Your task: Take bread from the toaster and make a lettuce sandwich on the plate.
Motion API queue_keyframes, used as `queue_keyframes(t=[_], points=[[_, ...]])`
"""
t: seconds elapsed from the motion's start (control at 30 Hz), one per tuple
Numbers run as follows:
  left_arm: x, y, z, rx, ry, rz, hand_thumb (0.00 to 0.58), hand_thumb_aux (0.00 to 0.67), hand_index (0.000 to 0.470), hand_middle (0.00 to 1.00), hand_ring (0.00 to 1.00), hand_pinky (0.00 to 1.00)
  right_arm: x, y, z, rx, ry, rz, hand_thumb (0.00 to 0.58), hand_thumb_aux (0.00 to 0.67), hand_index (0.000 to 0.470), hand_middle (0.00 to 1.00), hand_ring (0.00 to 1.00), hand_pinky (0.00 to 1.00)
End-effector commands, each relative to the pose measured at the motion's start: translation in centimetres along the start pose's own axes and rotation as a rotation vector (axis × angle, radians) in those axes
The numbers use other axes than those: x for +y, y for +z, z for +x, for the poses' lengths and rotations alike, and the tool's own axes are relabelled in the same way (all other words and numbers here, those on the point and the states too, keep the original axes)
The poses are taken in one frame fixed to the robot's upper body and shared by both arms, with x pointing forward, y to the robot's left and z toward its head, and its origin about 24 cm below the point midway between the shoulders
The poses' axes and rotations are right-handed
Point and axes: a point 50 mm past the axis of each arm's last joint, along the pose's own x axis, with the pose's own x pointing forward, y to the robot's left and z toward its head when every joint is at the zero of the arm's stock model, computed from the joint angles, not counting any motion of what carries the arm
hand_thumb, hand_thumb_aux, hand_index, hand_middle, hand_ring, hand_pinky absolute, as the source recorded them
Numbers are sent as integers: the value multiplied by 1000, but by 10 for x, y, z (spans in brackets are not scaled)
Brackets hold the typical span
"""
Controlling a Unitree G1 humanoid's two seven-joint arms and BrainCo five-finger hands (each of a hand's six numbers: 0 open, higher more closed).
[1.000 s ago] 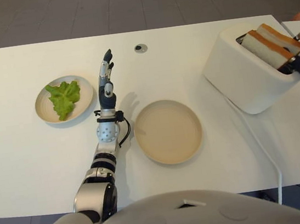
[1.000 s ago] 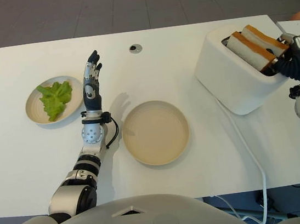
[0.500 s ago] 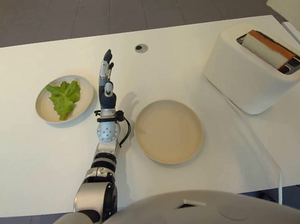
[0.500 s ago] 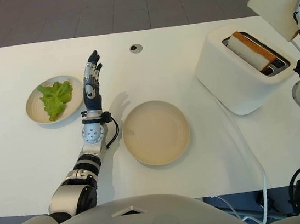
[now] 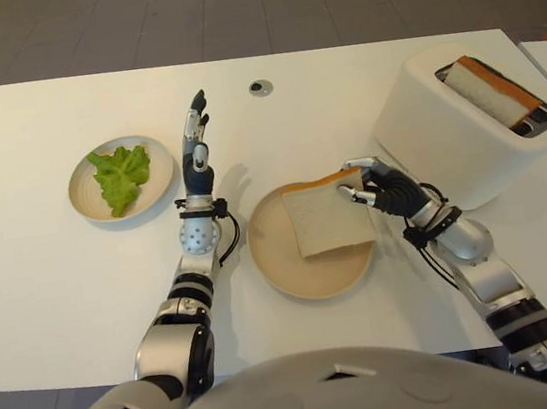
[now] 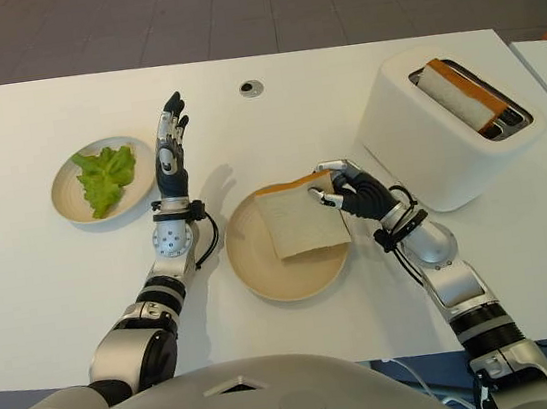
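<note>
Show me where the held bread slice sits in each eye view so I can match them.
Left eye view: slice just right of centre, over the plate, right hand at its right edge.
Right eye view: slice about centre, over the plate.
Shared landmark: the toaster, upper right of the slice in both.

Both stereo eyes sit side by side above the robot's own body, some way back from the plate (image 5: 267, 246), facing forward and down; both share the table (image 5: 52, 284) around it.
</note>
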Motion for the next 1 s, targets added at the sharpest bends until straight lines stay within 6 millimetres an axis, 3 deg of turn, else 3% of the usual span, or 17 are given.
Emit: queue_keyframes(t=[0.03,0.13,0.17,0.2,0.4,0.5,0.63,0.77,0.87,1.0], points=[[-4,-5,-3,33,-16,1,0,0,0,0,0,0,11,-12,-2,60,72,-56,580,670,470,1000,1000,1000],[-6,-6,-2,35,-26,-2,0,0,0,0,0,0,11,-13,-4,71,84,-120,580,670,470,1000,1000,1000],[-7,-6,-1,36,-29,-3,0,0,0,0,0,0,11,-13,-5,74,93,-156,572,591,415,690,690,690],[-8,-6,-1,36,-34,-4,0,0,0,0,0,0,10,-11,-7,67,100,-197,0,0,0,0,0,0],[-9,-2,4,-1,-75,33,0,0,0,0,0,0,-5,11,-9,-34,24,-352,0,0,0,0,0,0],[4,14,15,-120,-115,220,0,0,0,0,0,0,-10,16,-13,-48,-9,-411,0,0,0,0,0,0],[76,29,19,-141,-29,777,0,0,0,0,0,0,-13,26,-17,-77,-51,-450,0,0,0,0,0,0],[154,29,6,44,12,1328,0,0,0,0,0,0,-11,32,-20,-98,-71,-456,0,0,0,0,0,0],[189,13,-1,268,-82,1540,0,0,0,0,0,0,-9,35,-20,-118,-99,-447,0,0,0,0,0,0],[208,-4,-7,478,-163,1574,0,0,0,0,0,0,-2,34,-17,-128,-83,-436,0,0,0,0,0,0]])
